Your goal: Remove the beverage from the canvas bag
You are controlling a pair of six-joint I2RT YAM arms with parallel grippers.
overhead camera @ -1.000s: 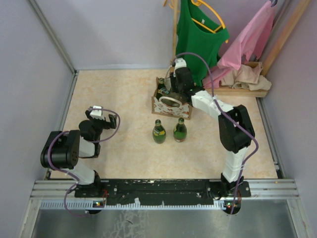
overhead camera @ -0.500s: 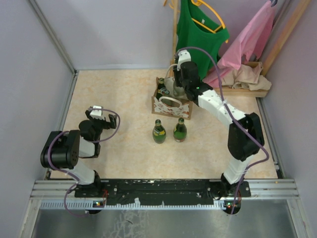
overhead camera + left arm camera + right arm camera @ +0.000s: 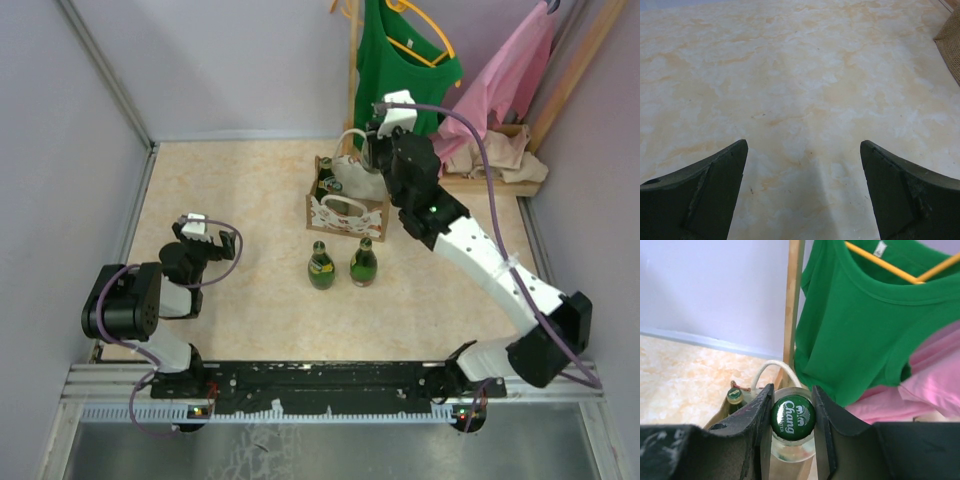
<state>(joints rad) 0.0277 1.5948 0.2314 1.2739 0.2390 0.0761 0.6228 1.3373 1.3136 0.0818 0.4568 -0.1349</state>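
Note:
The canvas bag [image 3: 347, 212], tan with a white lace-like front and white looped handles, stands at the table's far middle. My right gripper [image 3: 377, 152] is over it, shut on the green Chang cap [image 3: 793, 420] of a clear glass bottle [image 3: 360, 182] that is held up in the air. In the right wrist view my right gripper [image 3: 792, 388] clamps the cap from both sides. A white handle [image 3: 766, 370] and a second, green bottle [image 3: 735, 396] in the bag show behind it. My left gripper [image 3: 205, 236] is open and empty, low over the table at the left [image 3: 804, 146].
Two green bottles [image 3: 320, 266] [image 3: 363, 263] stand upright on the table in front of the bag. A wooden clothes rack [image 3: 352, 70] with a green shirt [image 3: 405, 65] and a pink garment [image 3: 510, 75] stands right behind the bag. A tan woven edge [image 3: 951, 45] shows at the left wrist view's top right.

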